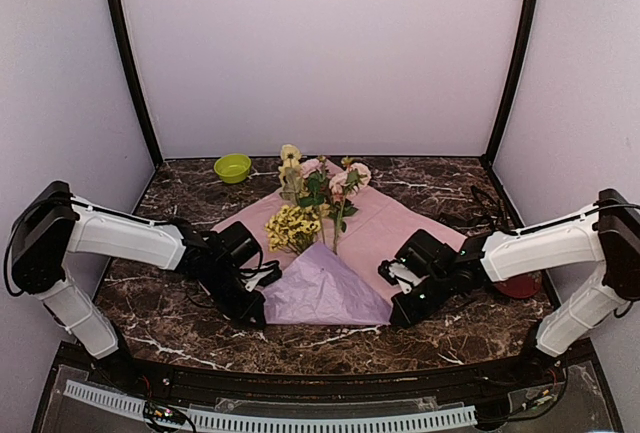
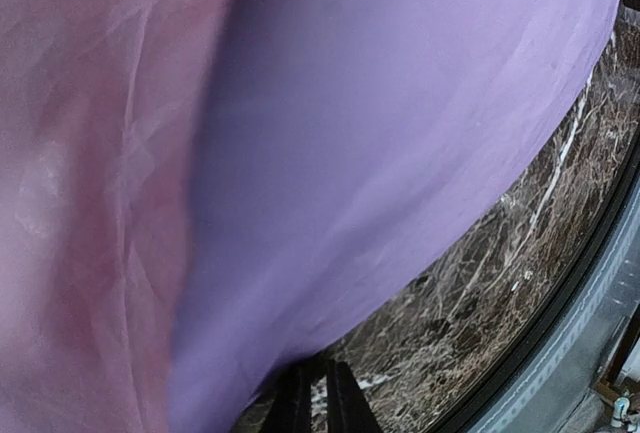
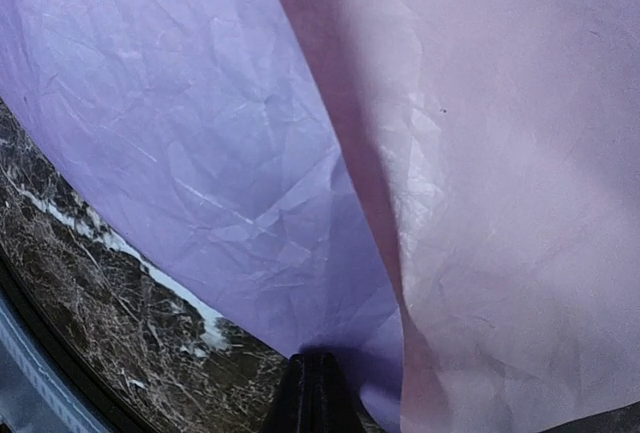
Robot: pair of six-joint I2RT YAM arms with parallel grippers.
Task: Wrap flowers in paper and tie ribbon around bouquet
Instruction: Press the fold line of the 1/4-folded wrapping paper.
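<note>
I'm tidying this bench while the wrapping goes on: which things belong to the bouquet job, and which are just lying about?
Job: the flowers, lying on the paper.
Lying about: green bowl at the back left; red object, partly hidden by the right arm.

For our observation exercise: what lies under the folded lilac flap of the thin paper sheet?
Green stems of the pink and yellow flowers disappear under the lilac flap, on the pinkish sheet. Their lower ends are covered, so cannot be seen.
</note>
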